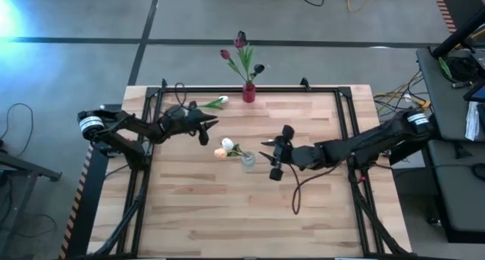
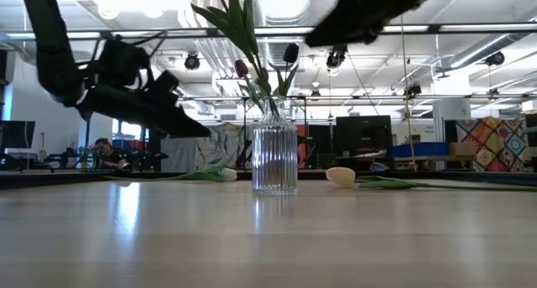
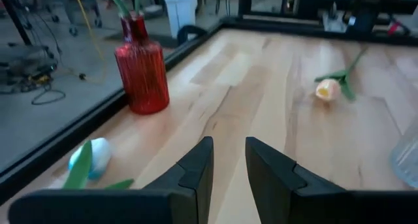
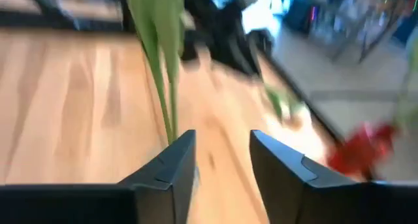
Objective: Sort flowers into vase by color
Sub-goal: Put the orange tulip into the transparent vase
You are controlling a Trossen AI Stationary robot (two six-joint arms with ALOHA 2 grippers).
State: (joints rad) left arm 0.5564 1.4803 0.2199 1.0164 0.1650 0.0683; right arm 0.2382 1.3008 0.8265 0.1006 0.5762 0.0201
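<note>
A clear ribbed glass vase [image 1: 248, 160] [image 2: 274, 158] stands mid-table and holds a green leafy stem [image 4: 157, 61]. Beside it on the wood lies a peach tulip [image 3: 326, 89] [image 1: 220, 152], and a white head [image 1: 227, 144] leans out of the vase. Another white tulip [image 1: 219, 102] [image 3: 96, 155] lies by the far edge. A red vase [image 1: 248, 93] [image 3: 141, 70] there holds maroon tulips [image 1: 240, 40]. My right gripper [image 1: 275, 158] [image 4: 222, 165] is open just right of the clear vase. My left gripper [image 1: 206, 128] [image 3: 228, 168] hovers nearly closed above the table, left of the clear vase. My right gripper has the green stem [image 4: 171, 129] running down right beside the end of one finger [image 4: 177, 160]. Whether the finger touches it cannot be told. My left gripper touches nothing.
A black frame rail [image 1: 250, 88] runs round the table's edges. Bare wood [image 1: 227, 214] fills the near half. A black cable [image 1: 297, 195] trails from the right arm onto the table. The low view shows a person [image 2: 105, 152] far off in the room.
</note>
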